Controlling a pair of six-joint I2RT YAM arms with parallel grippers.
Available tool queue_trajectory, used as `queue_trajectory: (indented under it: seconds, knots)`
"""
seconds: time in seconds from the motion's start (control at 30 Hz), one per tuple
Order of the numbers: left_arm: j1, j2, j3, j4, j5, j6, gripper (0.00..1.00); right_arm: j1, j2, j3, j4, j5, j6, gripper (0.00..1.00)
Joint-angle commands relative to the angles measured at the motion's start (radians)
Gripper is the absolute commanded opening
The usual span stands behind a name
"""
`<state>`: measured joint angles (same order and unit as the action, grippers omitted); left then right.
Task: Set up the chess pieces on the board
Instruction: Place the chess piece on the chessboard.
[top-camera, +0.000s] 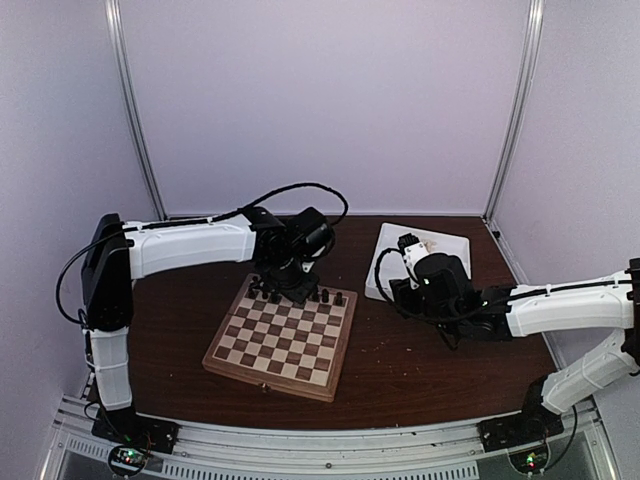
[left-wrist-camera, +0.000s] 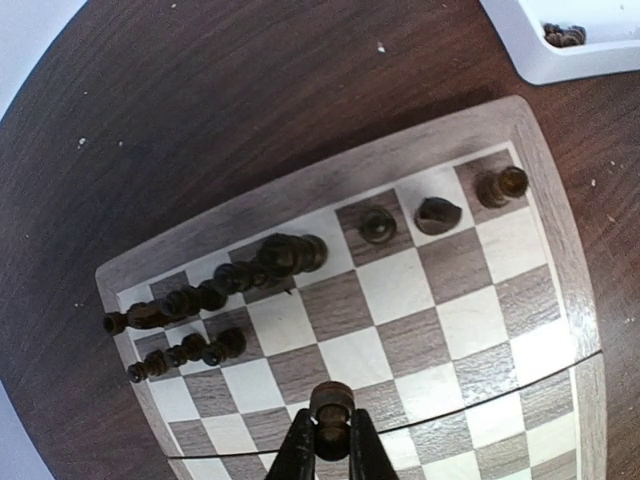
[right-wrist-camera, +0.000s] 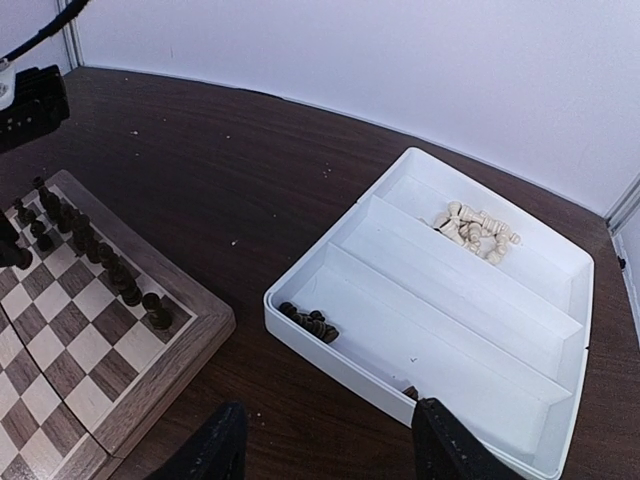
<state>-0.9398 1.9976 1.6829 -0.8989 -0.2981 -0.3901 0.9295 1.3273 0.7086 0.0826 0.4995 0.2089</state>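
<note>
Pale walls (top-camera: 330, 100) enclose a dark wooden counter (top-camera: 420, 360). The checked wooden board (top-camera: 268, 377) lies left of centre, dark chess pieces (top-camera: 325, 296) lining its far edge. The left end effector (left-wrist-camera: 331, 440) pinches one dark piece (left-wrist-camera: 331, 398) over it; the right end effector (right-wrist-camera: 330, 445), spread, hovers beside the white compartment tray (right-wrist-camera: 340, 350).

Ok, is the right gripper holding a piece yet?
No, the right gripper hangs open beside the white tray, with nothing between its fingers.
</note>
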Motion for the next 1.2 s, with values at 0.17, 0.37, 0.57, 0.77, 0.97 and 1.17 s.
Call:
queue_trajectory:
  seconds: [0.17, 0.37, 0.57, 0.77, 0.97, 1.17]
  knots:
    - [0.078, 0.017, 0.056, -0.008, -0.003, 0.052, 0.05, -0.01, -0.034, 0.0, -0.024, 0.028, -0.006, 0.59]
    - [0.1, 0.025, 0.051, 0.016, 0.019, 0.059, 0.06, -0.011, -0.036, 0.005, -0.032, 0.03, -0.009, 0.58]
    - [0.113, 0.045, 0.045, 0.035, 0.051, 0.055, 0.05, -0.014, -0.039, 0.009, -0.038, 0.03, -0.011, 0.58]
    - [0.119, 0.065, 0.037, 0.05, 0.068, 0.053, 0.05, -0.018, -0.034, 0.009, -0.039, 0.031, -0.011, 0.59]
    - [0.123, 0.081, 0.014, 0.063, 0.071, 0.051, 0.06, -0.018, -0.031, 0.009, -0.038, 0.029, -0.009, 0.58]
    - [0.126, 0.096, 0.005, 0.065, 0.068, 0.05, 0.06, -0.018, -0.031, 0.005, -0.038, 0.029, -0.006, 0.58]
